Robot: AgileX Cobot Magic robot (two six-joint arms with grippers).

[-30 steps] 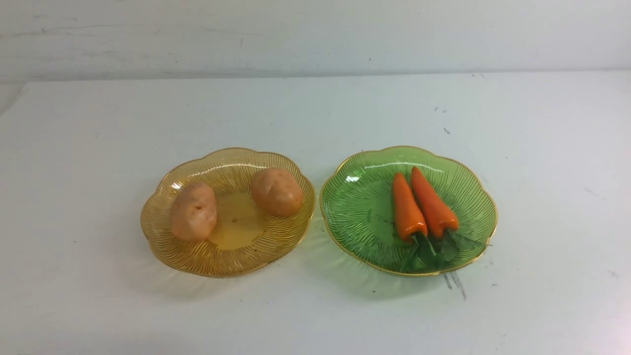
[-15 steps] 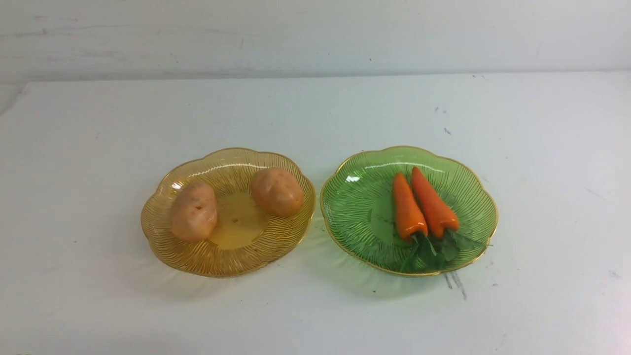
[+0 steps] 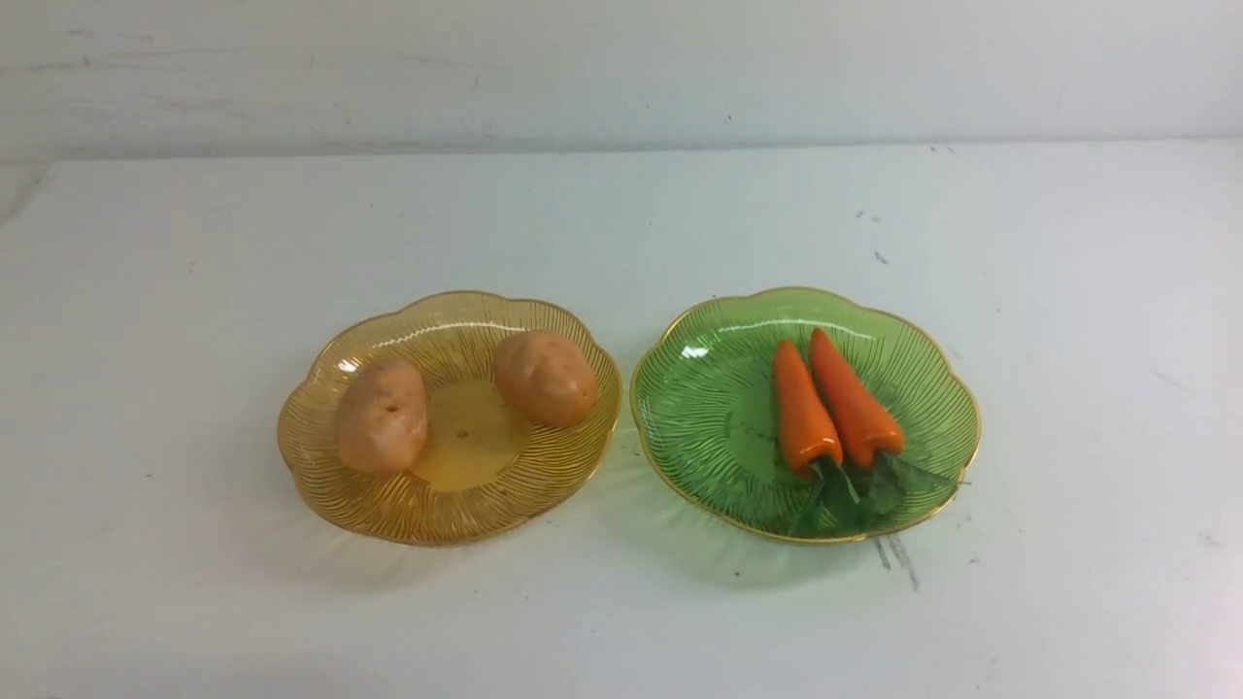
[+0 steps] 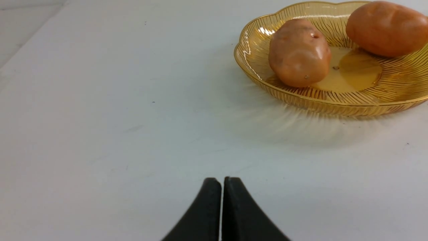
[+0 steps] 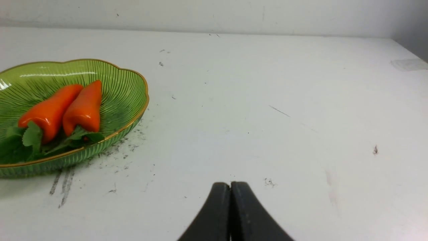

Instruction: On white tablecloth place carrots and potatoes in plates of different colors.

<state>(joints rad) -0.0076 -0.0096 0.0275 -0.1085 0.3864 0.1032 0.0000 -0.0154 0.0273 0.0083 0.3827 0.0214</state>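
On the white tablecloth [image 3: 621, 214] stand two plates. The amber-yellow plate [image 3: 388, 510] on the left holds two potatoes [image 3: 382, 416] [image 3: 545, 377], also seen in the left wrist view [image 4: 298, 52] [image 4: 388, 28] on that plate [image 4: 334, 103]. The green plate [image 3: 699, 388] on the right holds two carrots [image 3: 802, 408] [image 3: 853, 398] side by side, leafy tops toward me; they also show in the right wrist view [image 5: 50, 110] [image 5: 85, 108] on that plate [image 5: 127, 87]. My left gripper [image 4: 222, 182] is shut and empty, short of the amber plate. My right gripper [image 5: 230, 186] is shut and empty, beside the green plate. Neither gripper shows in the front view.
A pale wall [image 3: 621, 68] rises behind the table's far edge. Dark scuff marks [image 3: 898, 558] lie on the cloth just in front of the green plate. The cloth's left far corner [image 3: 49, 175] falls away at the side.
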